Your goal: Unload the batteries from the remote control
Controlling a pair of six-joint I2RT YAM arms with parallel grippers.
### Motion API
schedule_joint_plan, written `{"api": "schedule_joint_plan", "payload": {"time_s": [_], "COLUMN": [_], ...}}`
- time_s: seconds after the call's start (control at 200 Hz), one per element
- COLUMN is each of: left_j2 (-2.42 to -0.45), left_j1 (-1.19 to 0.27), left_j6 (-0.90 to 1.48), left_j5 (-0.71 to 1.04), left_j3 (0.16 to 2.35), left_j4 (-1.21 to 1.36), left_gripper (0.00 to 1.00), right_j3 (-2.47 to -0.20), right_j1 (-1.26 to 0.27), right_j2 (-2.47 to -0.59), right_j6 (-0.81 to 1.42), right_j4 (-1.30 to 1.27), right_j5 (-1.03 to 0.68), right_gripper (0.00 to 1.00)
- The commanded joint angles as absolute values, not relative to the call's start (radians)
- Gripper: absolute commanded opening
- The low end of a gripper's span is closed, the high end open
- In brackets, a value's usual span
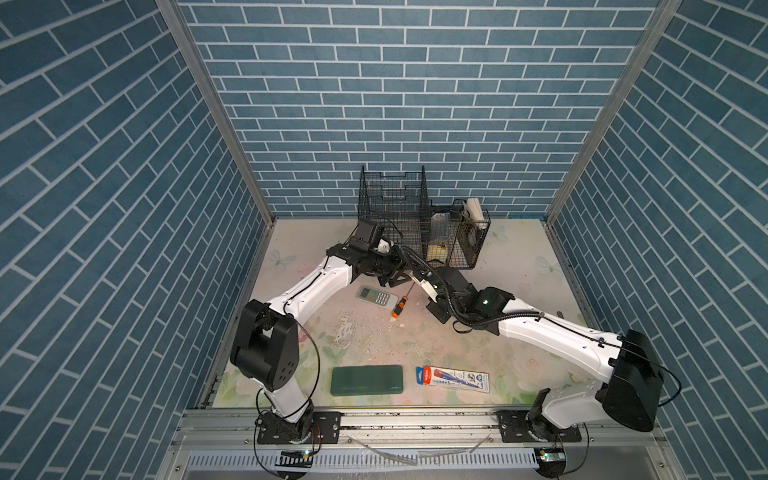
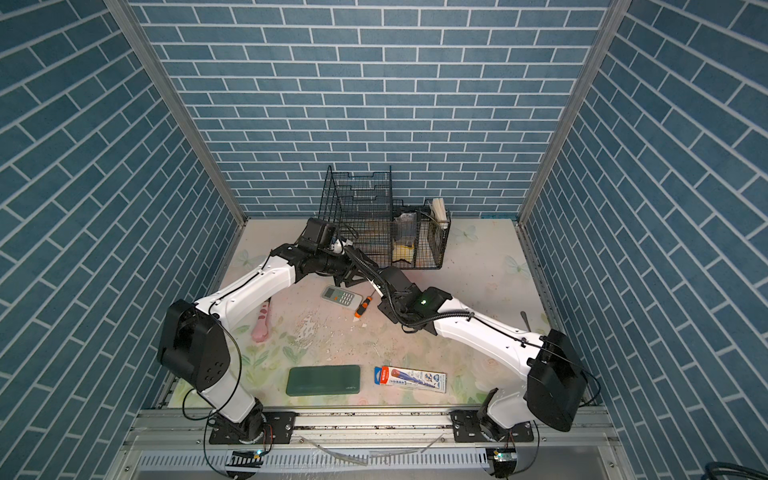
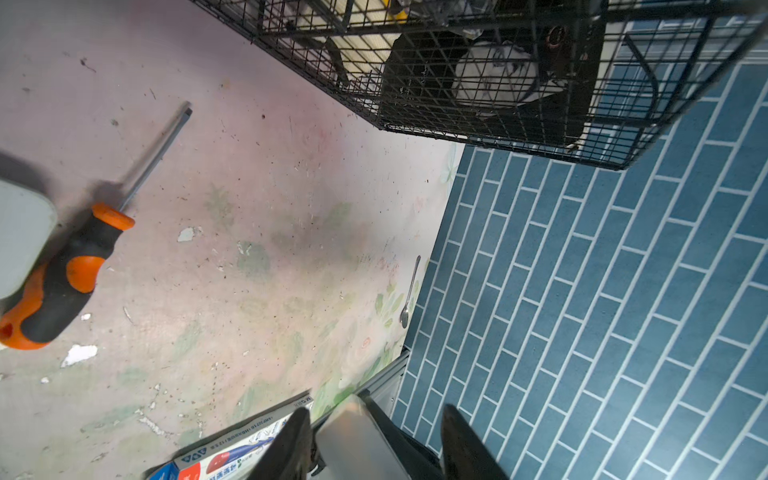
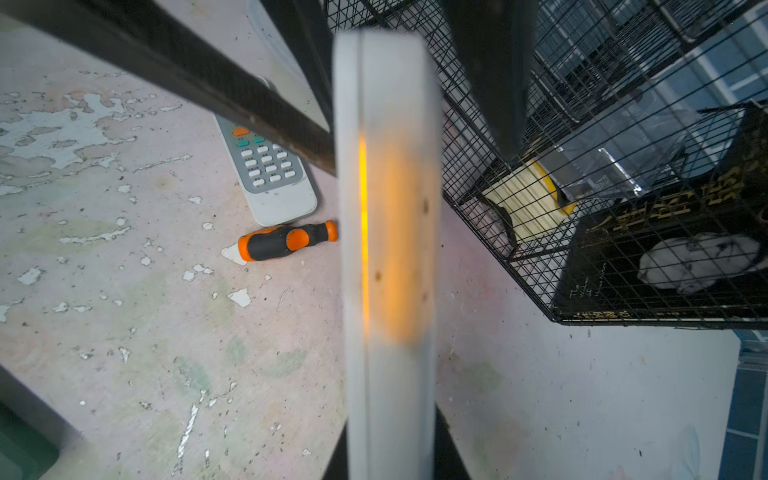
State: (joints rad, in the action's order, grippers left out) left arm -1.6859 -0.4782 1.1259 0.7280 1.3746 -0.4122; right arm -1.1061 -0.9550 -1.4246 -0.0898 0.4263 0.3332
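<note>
My right gripper [image 4: 390, 440] is shut on a white remote control [image 4: 386, 249], which it holds edge-on above the table; the remote shows as a white strip in both top views [image 1: 424, 287] [image 2: 376, 288]. My left gripper [image 3: 370, 415] [image 1: 405, 276] stands open around the remote's far end [image 3: 357, 440]. One of its fingers [image 4: 208, 75] lies against the remote, while the other finger [image 4: 494, 83] stands a little off it. The batteries are hidden; no compartment opening shows.
A second remote [image 1: 377, 296] lies button-side up next to an orange-and-black screwdriver [image 1: 400, 306]. A black wire basket [image 1: 415, 224] stands close behind the grippers. A green case [image 1: 367, 380] and a pen box [image 1: 453, 378] lie near the front edge. A spoon [image 3: 410, 291] lies by the right wall.
</note>
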Motion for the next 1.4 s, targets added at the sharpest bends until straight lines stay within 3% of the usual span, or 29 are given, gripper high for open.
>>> {"api": "schedule_joint_plan", "payload": {"time_s": [0.0,0.34,0.95,1.395], "left_j2": [-1.707,-1.735,-1.765,-1.79], "left_j1": [-0.482,-0.482,-0.48,-0.474], "left_j6": [1.151,1.12,1.135,1.15], "left_j5": [0.766,0.775,0.784,0.782], "left_j3": [1.388,1.46,1.429,1.455], "left_j4": [-0.42,-0.515,-0.469,-0.471], "left_gripper": [0.5,0.44,0.3,0.2], "right_j3": [-1.097,-1.106,-1.122,-1.126], "right_j1": [-0.968,-0.979,-0.983,-1.001], "right_j2": [-1.41,-1.433,-1.47,-1.497], "right_j6": [-0.14,-0.161,-0.175,-0.181], "right_j4": [0.359,0.336,0.318,0.277], "right_j5": [0.399,0.428,0.433,0.54], "right_gripper": [0.0,0.0,0.0,0.0]}}
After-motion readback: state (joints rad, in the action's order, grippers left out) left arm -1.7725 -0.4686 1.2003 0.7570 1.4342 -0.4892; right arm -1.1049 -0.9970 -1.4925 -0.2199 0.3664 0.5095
